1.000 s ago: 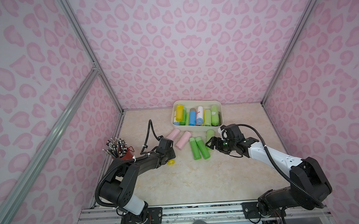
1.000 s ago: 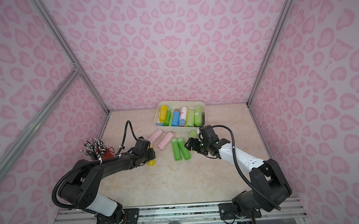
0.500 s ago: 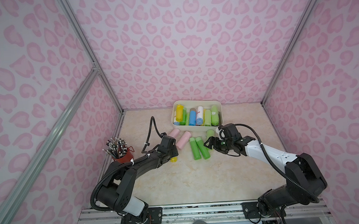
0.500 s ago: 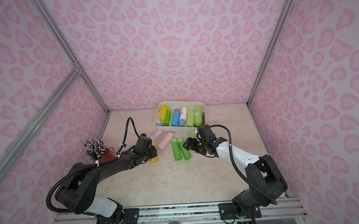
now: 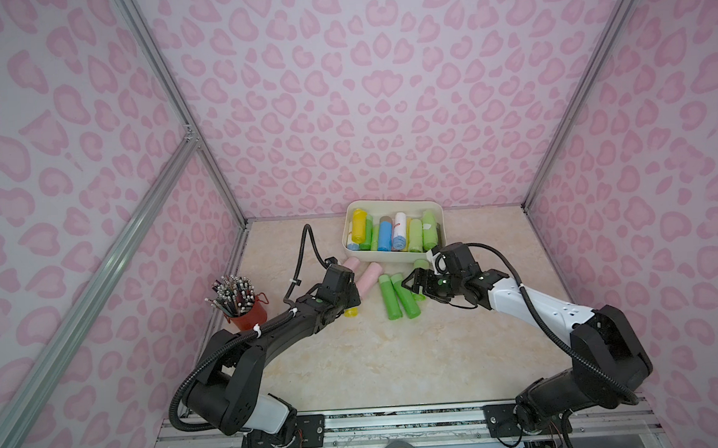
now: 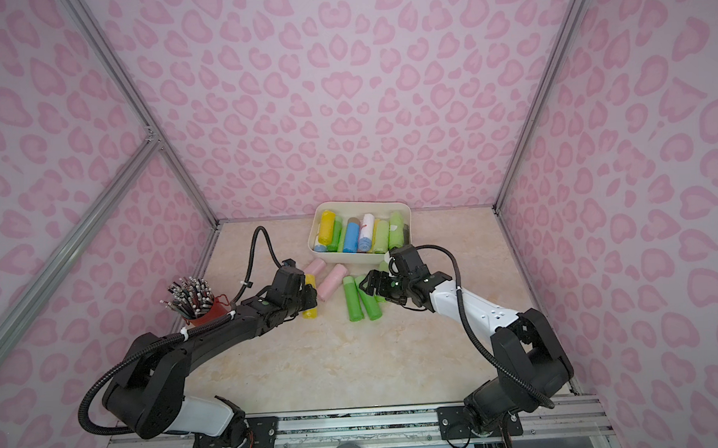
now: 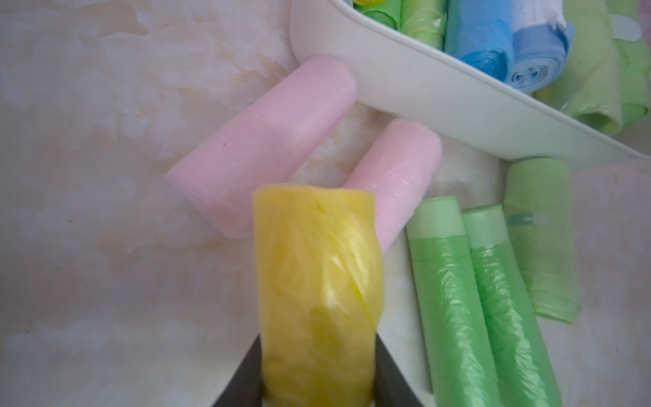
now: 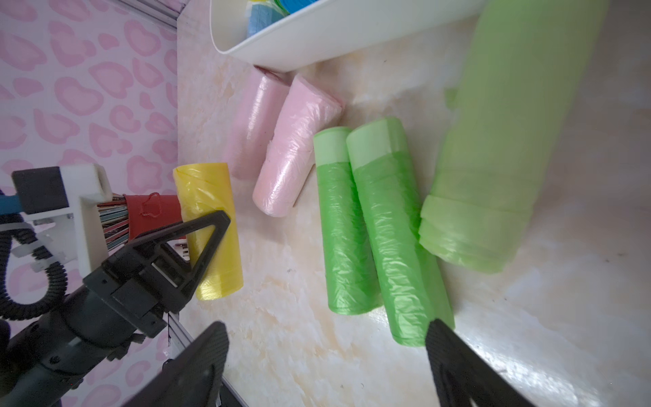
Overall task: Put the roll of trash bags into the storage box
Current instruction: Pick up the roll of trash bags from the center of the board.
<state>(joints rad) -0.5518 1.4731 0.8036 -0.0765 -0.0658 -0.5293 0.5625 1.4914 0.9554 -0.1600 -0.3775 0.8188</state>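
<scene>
while the left gripper (image 7: 318, 380) is clamped tight on the yellow roll (image 6: 310, 313), just left of centre in a top view, the storage box (image 6: 350, 257) sits up and to the right of it, near the back wall, several rolls inside; the right gripper (image 8: 326, 327) hangs wide open, empty, over two green rolls (image 8: 398, 229)

Enclosure panels are pale lilac with a pink heart-spot print, as seen in both top views. The back panel (image 5: 364, 108) stands at 12 o'clock, with side panel A (image 5: 34, 164) at 9 o'clock and side panel B (image 5: 659, 178) at 3 o'clock.

Aluminium profile (image 5: 163, 75) runs up the 11 o'clock corner and second profile (image 5: 578, 99) up the 1 o'clock corner. A slanted profile (image 5: 81, 299) crosses side panel A.

The work surface (image 5: 375, 357) is flat, cream, marble-patterned and slightly glossy. A metal base rail (image 5: 399, 416) lies along the 6 o'clock edge. Lighting is even and diffuse, with faint shadows.
</scene>
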